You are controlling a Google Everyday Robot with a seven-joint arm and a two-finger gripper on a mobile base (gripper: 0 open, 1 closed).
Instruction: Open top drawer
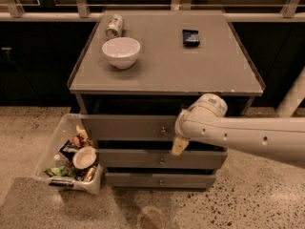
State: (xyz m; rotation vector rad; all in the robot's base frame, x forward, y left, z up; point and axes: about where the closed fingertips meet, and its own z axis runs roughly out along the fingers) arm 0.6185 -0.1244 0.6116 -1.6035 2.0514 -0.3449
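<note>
The top drawer (124, 128) lies just left of the gripper (177, 147), its knob (163, 129) close beside and slightly above. The arm (248, 137) reaches in from the right, wrist bent downward (open or closed: cannot tell); a cluttered bin (51, 150) sits well left

On the counter (214, 75), a white bowl (121, 51) near a tipped can (114, 26), dark packet (190, 37) further right; litter-filled bin (66, 159) lower left.
</note>
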